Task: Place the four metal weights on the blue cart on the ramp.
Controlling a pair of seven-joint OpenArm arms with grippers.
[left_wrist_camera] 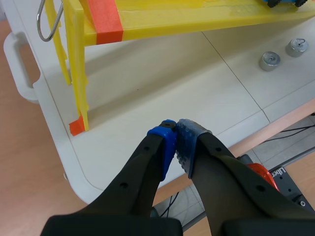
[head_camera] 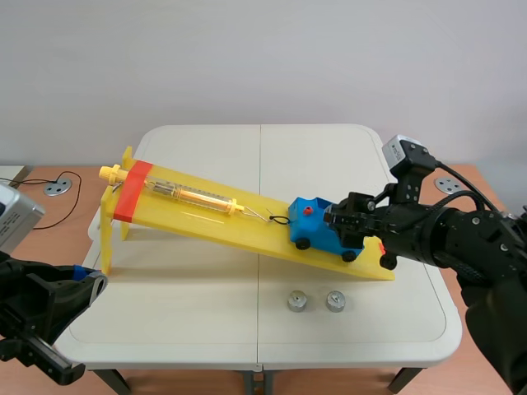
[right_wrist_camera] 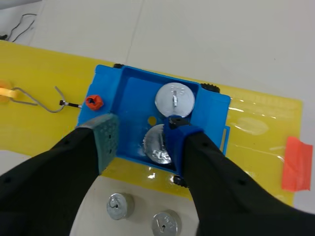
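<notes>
While the right gripper hangs partly open over the blue cart, two weights lie inside it, two loose weights just beside it.

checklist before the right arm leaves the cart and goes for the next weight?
1. Right gripper open, holding nothing: ok.
2. Far weight flat in the blue cart: ok.
3. Near weight in the cart, partly hidden by the gripper, seating: cannot tell.
4. Cart on the yellow ramp: ok.
5. Left table weight and right table weight upright, apart: ok.
6. Left gripper shut, at the table's near corner, away from both: ok.
</notes>
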